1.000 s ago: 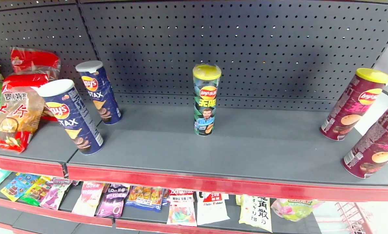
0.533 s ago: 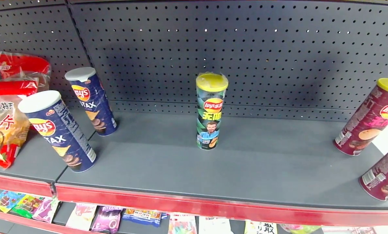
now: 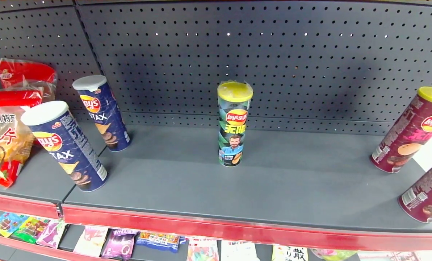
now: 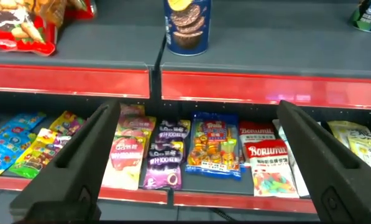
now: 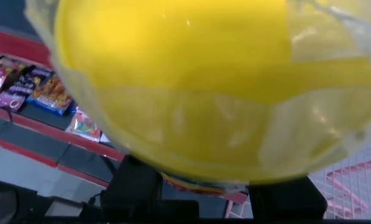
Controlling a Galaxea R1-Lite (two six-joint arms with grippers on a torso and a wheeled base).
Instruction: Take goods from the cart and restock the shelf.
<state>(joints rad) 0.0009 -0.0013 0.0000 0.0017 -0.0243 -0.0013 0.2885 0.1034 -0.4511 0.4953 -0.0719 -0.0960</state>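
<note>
Your right gripper (image 5: 204, 190) clamps a yellow-lidded chip can (image 5: 204, 81), not yet on the grey metal shelf (image 3: 273, 188); your left gripper (image 4: 197, 109) gapes empty.

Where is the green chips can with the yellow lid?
In the head view, the green can stands upright mid-shelf, between the blue cans on the left and the maroon cans on the right.

Head view overlooks the shelf (image 3: 273, 181); left wrist view faces its front edge lower down.
</note>
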